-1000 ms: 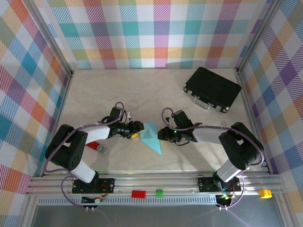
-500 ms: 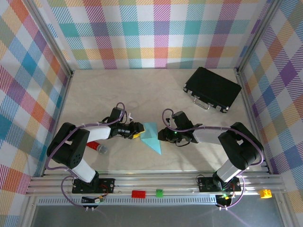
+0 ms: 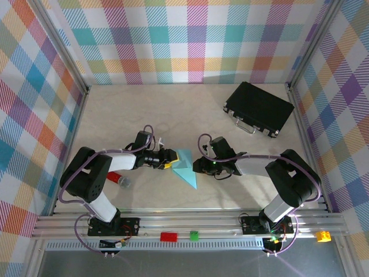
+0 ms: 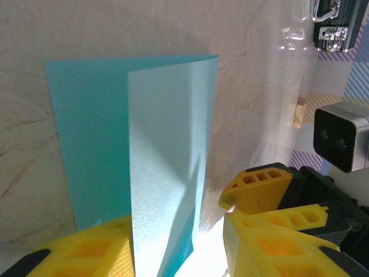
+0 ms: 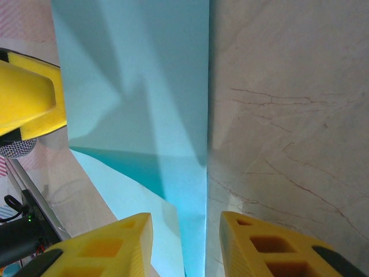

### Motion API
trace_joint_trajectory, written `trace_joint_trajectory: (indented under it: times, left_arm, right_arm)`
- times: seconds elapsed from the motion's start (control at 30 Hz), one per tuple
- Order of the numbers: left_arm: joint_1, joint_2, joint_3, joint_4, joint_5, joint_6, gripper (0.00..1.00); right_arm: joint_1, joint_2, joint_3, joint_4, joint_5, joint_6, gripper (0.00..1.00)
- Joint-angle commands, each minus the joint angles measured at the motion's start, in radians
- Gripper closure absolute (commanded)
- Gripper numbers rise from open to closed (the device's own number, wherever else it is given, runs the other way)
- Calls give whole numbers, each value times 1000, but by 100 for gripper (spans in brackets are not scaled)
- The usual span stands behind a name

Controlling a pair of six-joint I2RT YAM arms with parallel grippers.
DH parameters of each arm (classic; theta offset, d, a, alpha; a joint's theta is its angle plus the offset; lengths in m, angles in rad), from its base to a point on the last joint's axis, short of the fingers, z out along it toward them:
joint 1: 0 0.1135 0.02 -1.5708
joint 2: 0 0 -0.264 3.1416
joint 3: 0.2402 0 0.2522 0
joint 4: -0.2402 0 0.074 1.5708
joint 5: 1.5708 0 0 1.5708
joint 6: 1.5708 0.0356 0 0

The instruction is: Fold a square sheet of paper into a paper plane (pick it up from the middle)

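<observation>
Light-blue square sheet of paper, partly folded, sits mid-table between your two arms. Your left end effector is part-open with a raised flap between its fingers, not pinched. Your right end effector is part-open too, straddling the folded edge, gripping nothing.

Robot lab test cell: plaid backdrop walls, aluminium rail, marble-look tabletop.

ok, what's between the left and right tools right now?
The light-blue sheet of paper, partly folded, lies between the left tool and the right tool. The top view shows this, and each wrist view shows the paper between its own fingers.
</observation>
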Motion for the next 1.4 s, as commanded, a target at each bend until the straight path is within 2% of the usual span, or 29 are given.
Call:
trace_joint_trajectory:
  times: [0.0,0.27,0.63,0.93,1.07,1.13,1.37]
  left_arm:
    - [8,15,16,34,62,-3,60]
    - [9,30,21,33,75,9,68]
    - [8,49,46,51,121,5,60]
    - [7,83,70,62,160,4,59]
    - [7,79,76,49,154,10,70]
    - [5,68,71,39,123,8,80]
    - [-15,-20,4,131,-76,-111,92]
  right_arm:
    - [7,22,-11,18,10,-5,65]
    - [7,38,-6,10,12,-14,67]
    - [7,45,3,-16,36,-27,74]
    - [6,57,12,-29,40,-44,76]
    - [6,53,10,-22,38,-44,75]
    - [7,42,10,-23,35,-49,74]
    - [7,-79,12,-68,110,-96,63]
